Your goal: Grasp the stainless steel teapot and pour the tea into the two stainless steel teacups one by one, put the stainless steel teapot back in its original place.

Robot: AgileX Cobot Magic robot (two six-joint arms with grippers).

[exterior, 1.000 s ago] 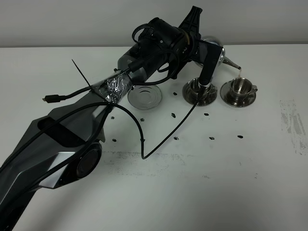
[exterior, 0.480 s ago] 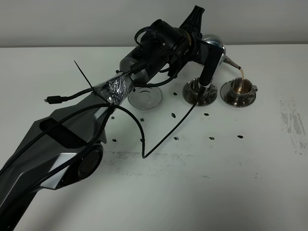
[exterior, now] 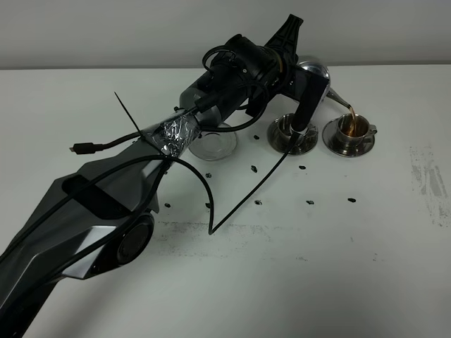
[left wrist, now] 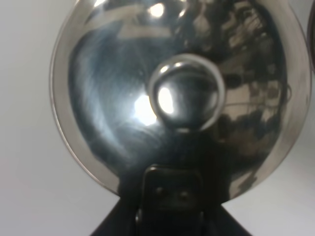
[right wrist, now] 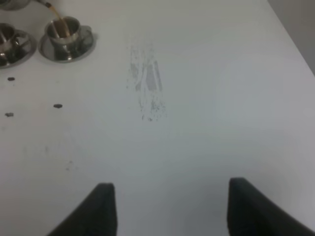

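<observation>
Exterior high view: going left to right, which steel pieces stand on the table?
First teacup on its saucer → second teacup, with tea streaming into it.

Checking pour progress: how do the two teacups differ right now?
The right teacup sits under the teapot spout, with tea streaming in and brown liquid showing; the left teacup gets no stream and shows no brown. The right teacup is in plain view; the left teacup is partly hidden by the left arm. Both are small steel cups on saucers.

Crinkled foil tape point(exterior: 173, 134) is wrapping my glossy black-grey left arm point(exterior: 91, 218); my right end effector point(right wrist: 171, 184) is showing blunt black fingers point(right wrist: 101, 211).
</observation>
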